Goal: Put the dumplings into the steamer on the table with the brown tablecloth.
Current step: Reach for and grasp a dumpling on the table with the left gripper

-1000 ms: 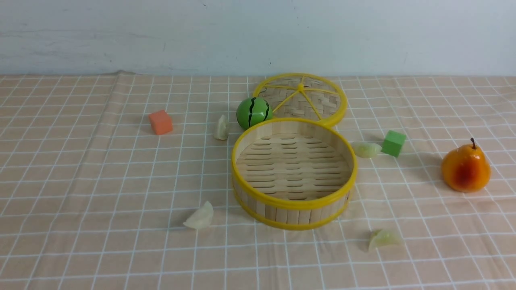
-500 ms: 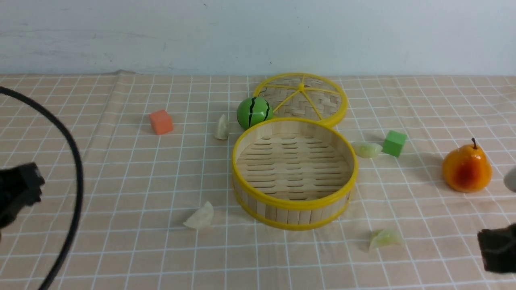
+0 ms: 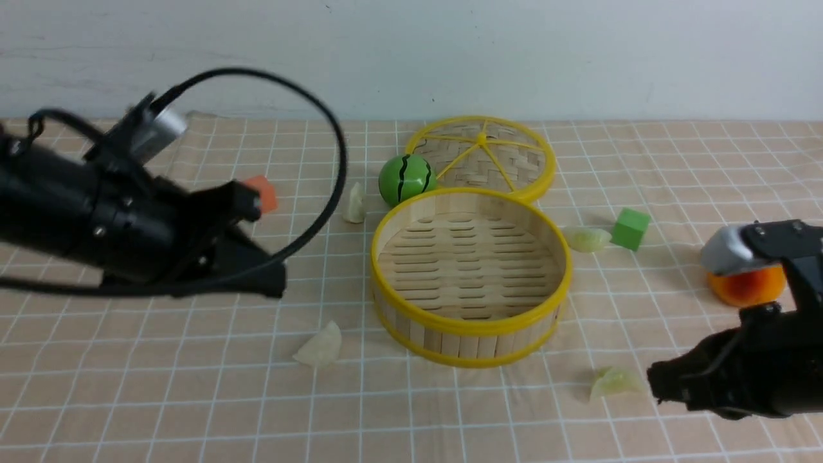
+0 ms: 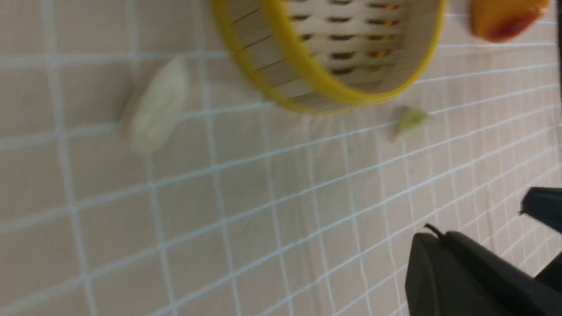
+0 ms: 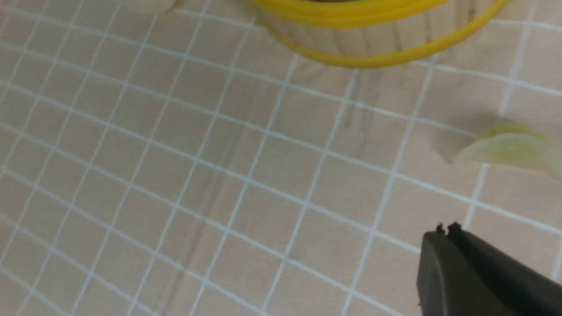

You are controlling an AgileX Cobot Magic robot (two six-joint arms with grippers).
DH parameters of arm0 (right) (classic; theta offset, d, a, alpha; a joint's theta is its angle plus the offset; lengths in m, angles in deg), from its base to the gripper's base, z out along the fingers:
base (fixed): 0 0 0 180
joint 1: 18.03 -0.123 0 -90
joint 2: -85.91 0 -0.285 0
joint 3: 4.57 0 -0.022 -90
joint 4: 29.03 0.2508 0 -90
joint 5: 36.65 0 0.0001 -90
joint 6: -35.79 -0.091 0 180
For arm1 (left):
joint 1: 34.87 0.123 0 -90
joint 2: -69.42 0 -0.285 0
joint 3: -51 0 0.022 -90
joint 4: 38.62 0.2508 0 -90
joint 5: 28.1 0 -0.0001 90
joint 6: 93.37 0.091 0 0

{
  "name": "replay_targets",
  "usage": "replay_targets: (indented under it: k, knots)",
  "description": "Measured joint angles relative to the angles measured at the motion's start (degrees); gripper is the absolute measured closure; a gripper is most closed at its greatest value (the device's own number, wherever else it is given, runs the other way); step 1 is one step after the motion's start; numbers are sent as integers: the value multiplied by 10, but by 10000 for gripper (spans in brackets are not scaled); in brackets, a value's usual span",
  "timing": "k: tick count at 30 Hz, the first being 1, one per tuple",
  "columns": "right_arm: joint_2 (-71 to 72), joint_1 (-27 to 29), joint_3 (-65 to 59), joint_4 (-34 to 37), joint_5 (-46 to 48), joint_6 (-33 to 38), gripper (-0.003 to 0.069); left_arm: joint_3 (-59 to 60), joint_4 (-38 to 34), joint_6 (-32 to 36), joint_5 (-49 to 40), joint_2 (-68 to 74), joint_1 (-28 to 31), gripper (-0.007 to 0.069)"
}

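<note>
The steamer (image 3: pixel 469 325) stands empty mid-table on the brown tablecloth (image 3: pixel 161 399). Two white dumplings lie left of it: one near (image 3: pixel 319 347), one far (image 3: pixel 353 204). Two green dumplings lie right of it: one far (image 3: pixel 585 239), one near (image 3: pixel 614 382). My left gripper (image 3: pixel 273 283) is shut and empty, hovering left of the steamer above the near white dumpling (image 4: pixel 156 107). My right gripper (image 3: pixel 652 379) is shut and empty, just right of the near green dumpling (image 5: pixel 513 149). The steamer also shows in the left wrist view (image 4: pixel 281 57) and the right wrist view (image 5: pixel 373 44).
A woven lid (image 3: pixel 482 157) leans behind the steamer with a green striped ball (image 3: pixel 405 179) beside it. An orange cube (image 3: pixel 263 193) sits behind my left arm, a green cube (image 3: pixel 629 228) at the right, an orange pear (image 3: pixel 746 286) partly behind my right arm.
Both arms have come into view from the sides. The left arm swung in far toward the steamer; the right gripper advanced to beside the near green dumpling. The objects have not moved.
</note>
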Motion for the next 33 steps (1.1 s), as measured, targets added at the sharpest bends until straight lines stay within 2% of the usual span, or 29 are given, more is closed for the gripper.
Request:
replay_targets:
  k: [2, 5, 8, 12, 14, 15, 16, 18, 19, 20, 21, 22, 24, 27, 33]
  knots:
    - [-6, -8, 0, 21, 13, 40, 661, -53, 2, 27, 3, 43, -25, 638]
    - [-7, -12, 0, 46, 28, 99, 659, -141, 73, 20, 13, 105, -62, 638]
    - [-7, -12, 1, 61, 34, 126, 659, -269, 227, -58, 15, 200, -100, 638]
    - [-7, -12, 1, 67, 34, 130, 659, -396, 365, -152, 14, 302, -116, 626]
    - [-7, -12, 1, 67, 31, 132, 657, -447, 417, -175, 12, 349, -117, 593]
    - [-7, -12, 1, 67, 28, 132, 657, -481, 437, -183, 12, 377, -117, 550]
    - [-7, -12, 1, 67, 28, 133, 656, -486, 443, -184, 12, 387, -117, 543]
    - [-7, -12, 1, 67, 23, 137, 656, -540, 462, -188, 22, 442, -117, 428]
    - [-7, -12, 1, 67, 23, 137, 656, -544, 462, -188, 23, 442, -117, 418]
    - [-7, -12, 1, 67, 23, 142, 656, -566, 468, -189, 34, 472, -117, 349]
    - [-7, -12, 1, 67, 23, 143, 656, -571, 468, -189, 39, 479, -117, 330]
    - [-7, -12, 1, 67, 22, 144, 656, -587, 468, -191, 60, 504, -117, 253]
    - [-7, -12, 2, 67, 22, 146, 656, -596, 468, -193, 92, 531, -117, 197]
    - [-7, -12, 2, 69, 21, 147, 653, -596, 483, -201, 131, 562, -117, 157]
    - [-7, -12, 2, 69, 21, 148, 648, -596, 545, -269, 195, 608, -117, 165]
